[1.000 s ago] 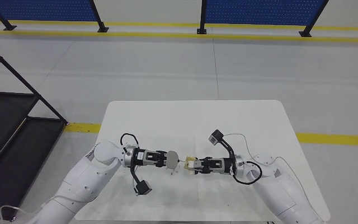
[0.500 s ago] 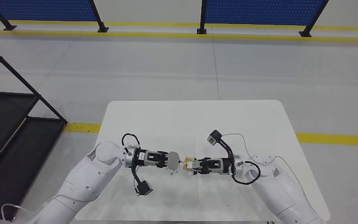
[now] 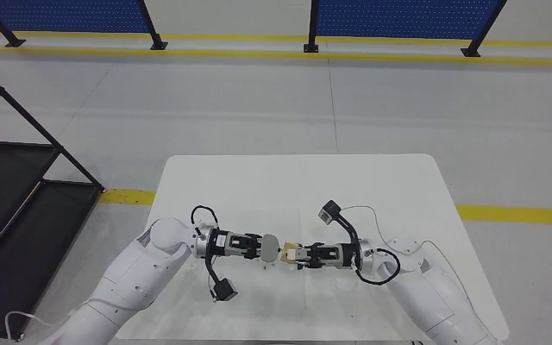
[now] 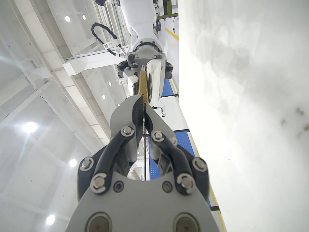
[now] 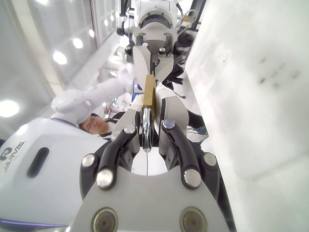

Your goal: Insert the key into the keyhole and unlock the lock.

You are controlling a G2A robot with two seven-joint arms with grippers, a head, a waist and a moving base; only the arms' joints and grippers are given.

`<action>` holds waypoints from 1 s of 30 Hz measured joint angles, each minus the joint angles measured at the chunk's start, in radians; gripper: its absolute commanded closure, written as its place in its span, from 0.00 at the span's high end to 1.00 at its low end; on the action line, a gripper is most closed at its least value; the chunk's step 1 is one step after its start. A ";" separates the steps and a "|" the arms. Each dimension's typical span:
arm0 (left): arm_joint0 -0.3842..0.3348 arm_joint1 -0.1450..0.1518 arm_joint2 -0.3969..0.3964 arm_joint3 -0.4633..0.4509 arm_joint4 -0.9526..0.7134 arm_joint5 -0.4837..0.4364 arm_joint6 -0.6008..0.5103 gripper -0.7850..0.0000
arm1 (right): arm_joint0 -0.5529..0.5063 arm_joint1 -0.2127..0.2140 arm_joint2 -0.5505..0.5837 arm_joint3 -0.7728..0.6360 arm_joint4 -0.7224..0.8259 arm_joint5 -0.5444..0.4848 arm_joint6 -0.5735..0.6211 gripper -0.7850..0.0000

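The white surface (image 3: 388, 181) carries nothing loose that we can make out. Both arms are held low over its near half. The left gripper and the right gripper lie roughly level and point straight at each other, though the forearms slant in from the near corners, so that their ends meet near the middle of the surface's width.

The left fingers (image 3: 269, 247) are pressed together, and in the left wrist view we see them (image 4: 125, 114) clenched with only a thin slit between the dark pads. The right fingers (image 3: 302, 255) are clamped on the lock (image 3: 290, 252), one on each flat side of its brass body (image 5: 149, 92). Its chrome shackle (image 5: 146, 131) points back toward the right wrist.

The key (image 5: 151, 67) shows edge-on as a thin dark strip gripped in the left fingers (image 5: 141, 61). Its tip touches the lock's end face. We cannot tell how far it sits in the keyhole. From the left wrist the lock (image 4: 143, 85) appears just beyond the fingertips, off the surface.

A small line of dark print (image 4: 163, 112) sits on a white part beside those tips. We leave it unread.
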 measured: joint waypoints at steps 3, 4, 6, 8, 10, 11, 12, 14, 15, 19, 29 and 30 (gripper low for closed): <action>-0.001 0.000 0.002 0.001 -0.001 -0.001 -0.002 0.00 | -0.001 0.000 0.000 -0.001 -0.001 0.000 0.000 0.00; -0.001 0.000 0.003 0.001 0.000 -0.001 -0.002 0.00 | -0.001 0.000 0.000 -0.001 -0.001 0.000 -0.001 0.00; -0.002 -0.001 0.005 0.002 -0.002 -0.002 0.000 0.00 | -0.001 0.000 -0.001 -0.001 -0.005 0.000 -0.002 0.00; -0.003 -0.001 0.007 0.004 -0.005 -0.002 0.003 0.00 | -0.002 0.000 -0.001 -0.002 -0.007 0.000 -0.003 0.00; -0.004 -0.001 0.009 0.007 -0.009 -0.002 0.005 0.31 | -0.002 -0.001 -0.002 -0.001 -0.008 0.001 -0.003 0.00; -0.005 -0.002 0.010 0.010 -0.013 -0.002 0.007 0.56 | -0.002 -0.001 -0.002 -0.001 -0.009 0.001 -0.004 0.00; -0.006 -0.002 0.011 0.012 -0.015 -0.002 0.008 1.00 | -0.002 -0.001 -0.002 0.000 -0.009 0.000 -0.005 0.00; -0.008 -0.002 0.011 0.015 -0.016 -0.003 0.010 1.00 | -0.002 -0.001 -0.003 0.001 -0.009 -0.001 -0.006 0.00; -0.009 -0.002 0.010 0.016 -0.017 -0.005 0.010 1.00 | -0.002 -0.001 -0.003 0.001 -0.010 -0.002 -0.006 0.00; -0.010 0.001 0.000 0.017 -0.023 -0.010 0.018 1.00 | -0.001 -0.002 -0.002 0.002 -0.018 -0.004 -0.011 0.00; -0.026 0.024 -0.050 0.014 -0.115 -0.368 0.039 1.00 | -0.010 0.002 0.007 -0.002 -0.046 -0.013 -0.026 0.00; -0.031 0.024 -0.043 0.022 -0.135 -0.432 0.059 1.00 | -0.011 0.002 0.008 -0.002 -0.047 -0.014 -0.026 0.00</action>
